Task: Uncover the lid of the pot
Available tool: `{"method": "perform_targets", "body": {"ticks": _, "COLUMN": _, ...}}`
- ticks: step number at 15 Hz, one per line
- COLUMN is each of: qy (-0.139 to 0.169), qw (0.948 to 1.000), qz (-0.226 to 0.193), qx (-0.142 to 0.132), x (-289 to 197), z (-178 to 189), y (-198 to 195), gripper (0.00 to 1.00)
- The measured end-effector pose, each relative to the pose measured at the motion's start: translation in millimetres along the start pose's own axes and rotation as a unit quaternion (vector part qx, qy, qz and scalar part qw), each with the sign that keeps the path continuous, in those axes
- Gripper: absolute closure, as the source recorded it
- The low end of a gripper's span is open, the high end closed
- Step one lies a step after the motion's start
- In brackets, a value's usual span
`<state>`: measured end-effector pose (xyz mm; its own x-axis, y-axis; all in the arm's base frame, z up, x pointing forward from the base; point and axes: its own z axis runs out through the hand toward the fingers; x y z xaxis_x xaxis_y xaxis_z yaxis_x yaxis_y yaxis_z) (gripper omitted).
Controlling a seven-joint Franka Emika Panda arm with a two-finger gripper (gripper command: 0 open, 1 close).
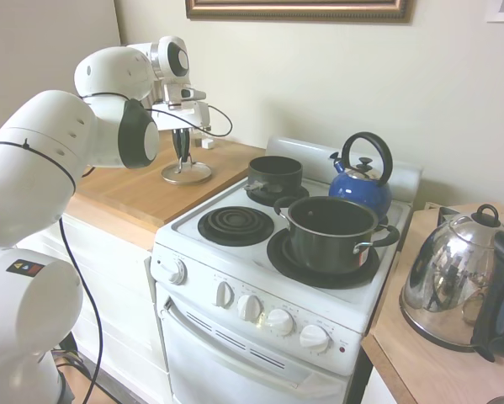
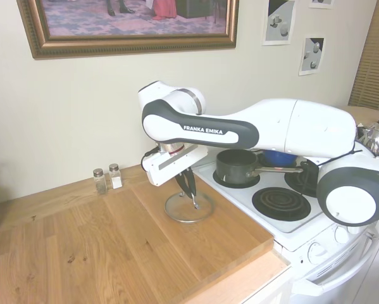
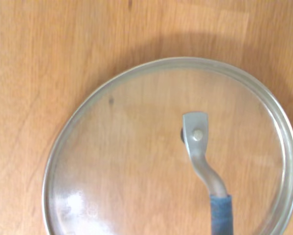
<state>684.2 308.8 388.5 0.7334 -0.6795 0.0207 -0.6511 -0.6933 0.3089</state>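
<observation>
Glass lid (image 1: 186, 173) lies flat on the wooden desk (image 2: 113, 247), left of the stove (image 1: 260, 278) in the 1st ext view, well apart from its pot (image 1: 274, 175). Pincer (image 2: 190, 190) points straight down right over the lid's middle, fingers (image 1: 182, 145) drawn together around the looped metal handle (image 3: 201, 152), gripping it. Lid rim seems to rest on the wood. Small dark pot sits uncovered on a rear burner, next to the blue kettle (image 1: 363, 181); bigger black pot (image 1: 331, 231) on the front burner. Salt & pepper shakers (image 2: 107, 179) by the wall.
</observation>
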Motion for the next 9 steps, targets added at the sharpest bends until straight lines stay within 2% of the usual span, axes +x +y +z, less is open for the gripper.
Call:
{"method": "perform_targets", "body": {"ticks": 6, "qy": 0.004, "qw": 1.0000, "qz": -0.003, "qx": 0.006, "x": 2.6, "z": -7.0, "y": 3.4, "gripper": 0.00}}
{"method": "perform_targets", "body": {"ticks": 9, "qy": 0.016, "qw": 0.9994, "qz": -0.002, "qx": 0.030, "x": 4.1, "z": -37.7, "y": 16.2, "gripper": 0.00}}
